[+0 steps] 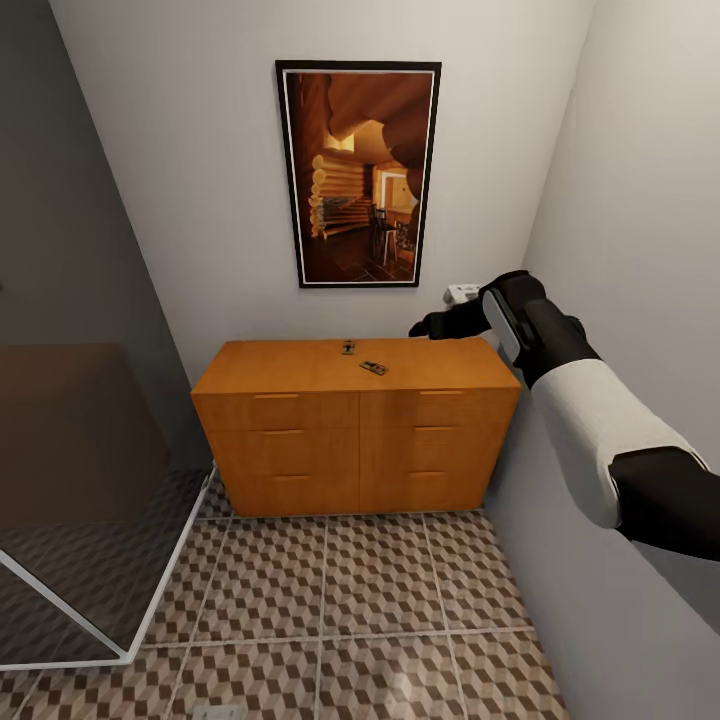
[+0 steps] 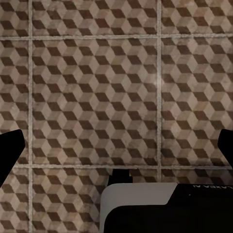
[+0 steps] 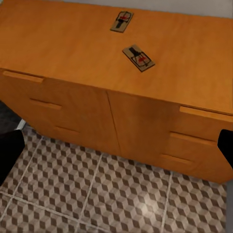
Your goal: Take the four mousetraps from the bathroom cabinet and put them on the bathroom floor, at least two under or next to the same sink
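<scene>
Cabinet (image 1: 355,430): stands against the back wall under a framed picture (image 1: 358,172); drawers shut, top flat and bare apart from two traps.
Mousetraps: two lie flat on the cabinet top, well apart from the edges. The rear mousetrap (image 3: 122,21) sits near the wall; the front mousetrap (image 3: 139,58) lies just forward of it, turned at an angle. The other two are not located here.
Right arm (image 1: 590,420): raised and extended over the cabinet's right end, which puts its camera looking down on both traps; judged a pre-reach posture.
Right gripper (image 1: 432,326): dark, above the cabinet's right rear corner, holding nothing I can see. Finger tips sit at the far edges of the wrist picture, so the jaws appear spread wide.
Left gripper: points straight down at the floor; dark tips at both picture edges suggest wide-spread jaws, nothing between them.
Bathroom floor (image 1: 330,590): cube-pattern tiles with pale grout, level and free for placing.
Room: narrow alcove, grey walls; glass shower partition (image 1: 80,560) at the left.
Next step, judged: lower onto the front mousetrap.
</scene>
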